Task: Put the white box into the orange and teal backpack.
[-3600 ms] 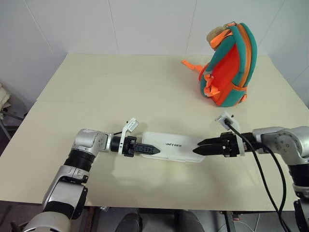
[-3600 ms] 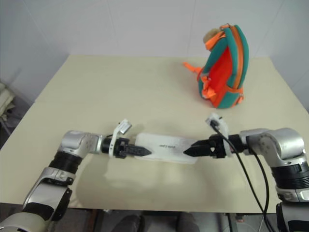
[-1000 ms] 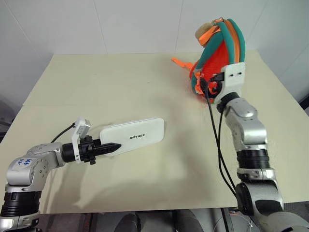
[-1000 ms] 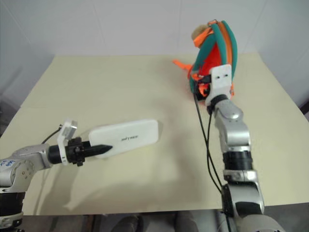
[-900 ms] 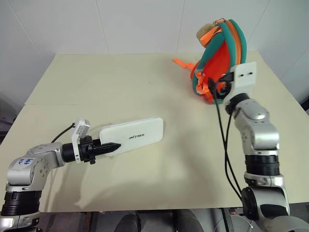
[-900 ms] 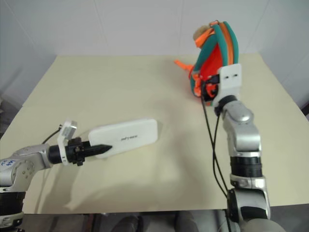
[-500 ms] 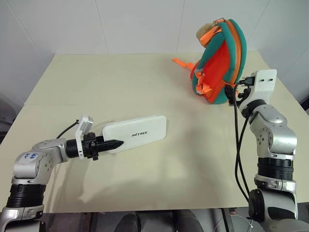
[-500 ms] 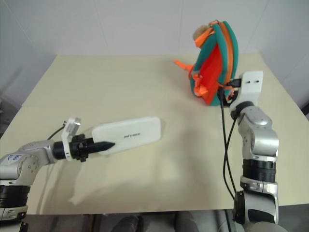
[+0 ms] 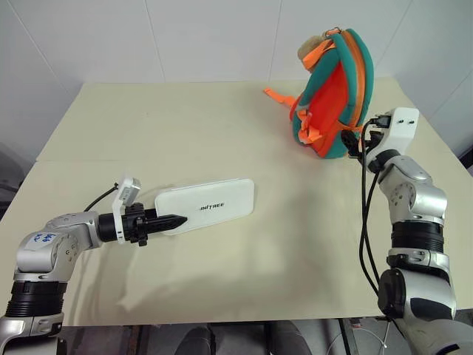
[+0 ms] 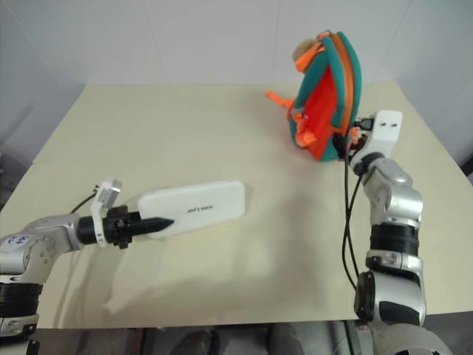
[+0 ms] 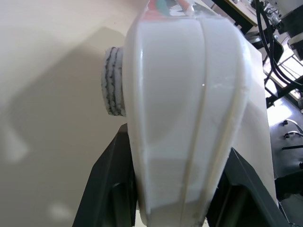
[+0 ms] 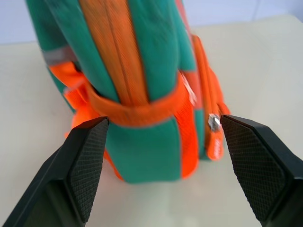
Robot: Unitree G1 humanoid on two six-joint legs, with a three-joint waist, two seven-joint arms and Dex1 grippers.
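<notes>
- Head views: the left gripper (image 9: pixel 171 220) is closed on one short end of the white box (image 9: pixel 208 205) and holds it above the table (image 9: pixel 148 126); the box casts a shadow on the table beneath it; the orange and teal backpack (image 9: pixel 336 92) stands upright near the far right corner of the table, well apart from the box; the right gripper (image 9: pixel 353 142) is just beside the foot of the backpack.
- Left wrist view: both black fingers (image 11: pixel 111 179) press on the sides of the white box; the box runs away from the camera.
- Right wrist view: the two fingers (image 12: pixel 87 163) stand wide apart and hold nothing; the lower part of the backpack is seen between them, with its zipper band and a strap facing the camera.
</notes>
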